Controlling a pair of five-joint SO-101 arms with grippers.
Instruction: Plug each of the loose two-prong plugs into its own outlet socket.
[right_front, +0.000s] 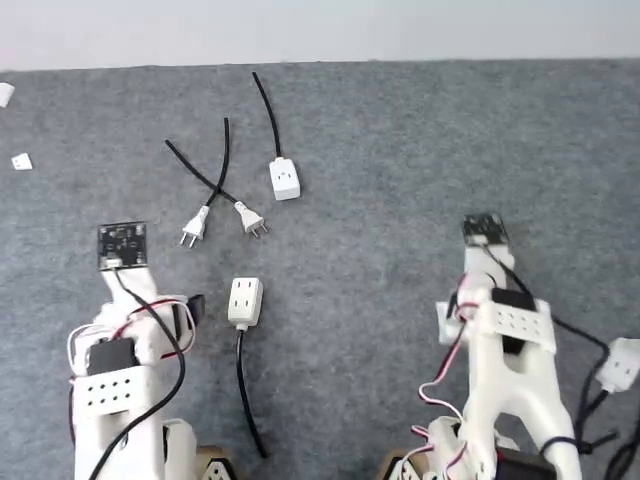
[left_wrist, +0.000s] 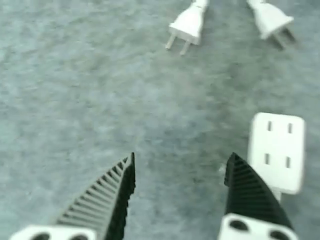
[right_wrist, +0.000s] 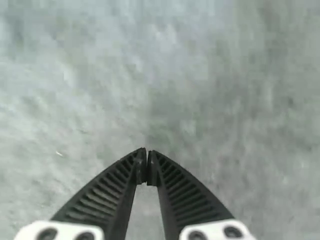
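Left gripper (left_wrist: 182, 159) released, jaws wide apart, empty, low over grey worktop (right_front: 400, 150) toward near-left corner. Near socket (right_front: 245, 300) flat just beside one fingertip, cord running to near edge. First plug (right_front: 193, 230) and second plug (right_front: 250, 220) loose beyond it, side by side, cords crossing. Far socket (right_front: 285, 180) close behind them toward far edge. Right gripper (right_wrist: 146, 152) clenched on nothing, over bare worktop on right side.
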